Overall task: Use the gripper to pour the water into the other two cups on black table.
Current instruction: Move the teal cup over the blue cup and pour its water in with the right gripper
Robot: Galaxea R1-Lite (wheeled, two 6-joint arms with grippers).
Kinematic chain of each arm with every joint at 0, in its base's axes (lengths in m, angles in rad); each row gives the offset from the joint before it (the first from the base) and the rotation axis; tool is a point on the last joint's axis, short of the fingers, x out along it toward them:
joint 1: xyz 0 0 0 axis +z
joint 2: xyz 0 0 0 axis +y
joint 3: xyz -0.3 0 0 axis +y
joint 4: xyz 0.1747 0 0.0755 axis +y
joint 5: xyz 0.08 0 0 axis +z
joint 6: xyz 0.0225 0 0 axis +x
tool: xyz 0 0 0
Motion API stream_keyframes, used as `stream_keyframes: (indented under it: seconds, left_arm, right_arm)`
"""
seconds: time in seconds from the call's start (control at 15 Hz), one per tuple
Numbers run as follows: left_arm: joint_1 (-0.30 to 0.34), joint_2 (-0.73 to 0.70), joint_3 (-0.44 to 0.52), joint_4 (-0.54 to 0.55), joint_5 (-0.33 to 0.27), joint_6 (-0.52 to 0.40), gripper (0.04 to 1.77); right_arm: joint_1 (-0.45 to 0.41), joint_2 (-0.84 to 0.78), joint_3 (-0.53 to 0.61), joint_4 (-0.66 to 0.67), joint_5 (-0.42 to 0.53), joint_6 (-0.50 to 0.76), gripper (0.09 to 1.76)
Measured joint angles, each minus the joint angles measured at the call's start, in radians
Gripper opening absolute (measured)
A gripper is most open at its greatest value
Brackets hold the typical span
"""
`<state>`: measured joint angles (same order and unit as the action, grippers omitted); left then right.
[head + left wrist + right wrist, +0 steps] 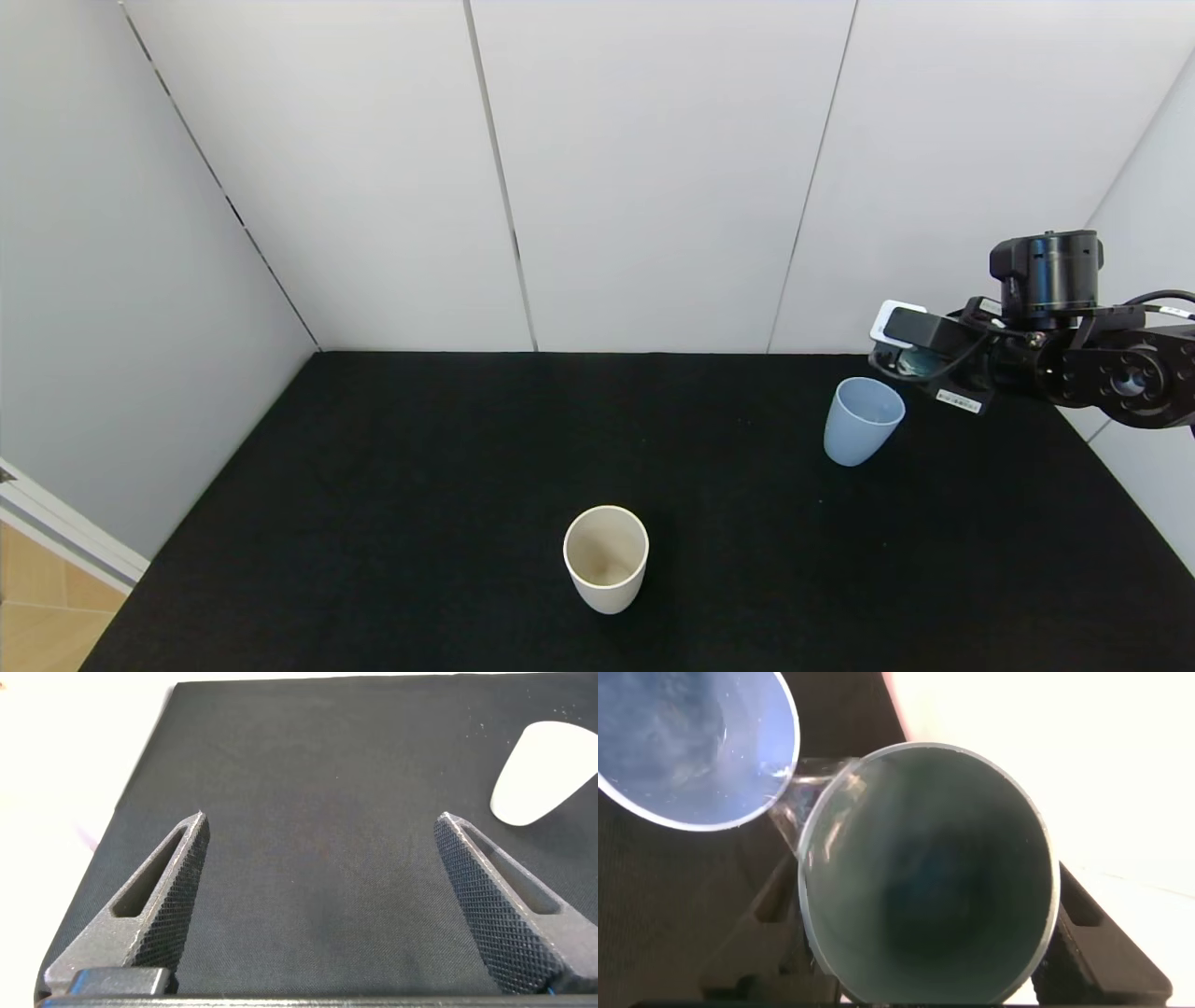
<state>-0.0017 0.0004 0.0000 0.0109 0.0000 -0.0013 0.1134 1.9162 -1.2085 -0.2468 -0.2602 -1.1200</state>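
My right gripper point(907, 359) is shut on a teal-green tumbler point(929, 873) and holds it tipped, mouth toward the light blue cup point(861, 422) at the far right of the black table point(420, 448). In the right wrist view the gripper point(929, 929) clasps the tumbler, and a clear stream of water point(805, 782) runs from its rim into the blue cup point(687, 747). The cream-white cup point(606, 558) stands upright near the front middle. My left gripper point(322, 826) is open and empty above bare table, with the cream cup point(547, 773) off to one side. It does not show in the head view.
White wall panels enclose the table at the back and on both sides. The table's left edge point(187, 523) drops to a wooden floor point(37, 607). The right arm's thick joints point(1102, 364) hang over the table's far right corner.
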Motion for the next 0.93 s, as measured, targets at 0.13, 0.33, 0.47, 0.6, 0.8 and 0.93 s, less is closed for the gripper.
stream_keyframes:
  seconds: [0.13, 0.33, 0.47, 0.6, 0.8, 0.93]
  left_arm:
    - [0.0, 0.0, 0.0, 0.0, 0.0, 0.0, 1.72]
    - [0.0, 0.0, 0.0, 0.0, 0.0, 0.0, 1.72]
    - [0.0, 0.0, 0.0, 0.0, 0.0, 0.0, 1.72]
    - [0.0, 0.0, 0.0, 0.0, 0.0, 0.0, 1.72]
    - [0.0, 0.0, 0.0, 0.0, 0.0, 0.0, 1.72]
    - [0.0, 0.0, 0.0, 0.0, 0.0, 0.0, 1.72]
  right_arm:
    - [0.0, 0.0, -0.001, -0.001, 0.0, -0.016, 1.23]
    - [0.0, 0.0, -0.002, -0.003, -0.024, -0.04, 1.23]
    - [0.0, 0.0, -0.001, -0.004, -0.024, -0.047, 1.23]
    - [0.0, -0.001, -0.001, -0.004, -0.024, -0.058, 1.23]
    - [0.0, 0.0, -0.003, -0.002, -0.025, -0.066, 1.23]
    - [0.0, 0.0, -0.007, -0.002, -0.025, -0.07, 1.23]
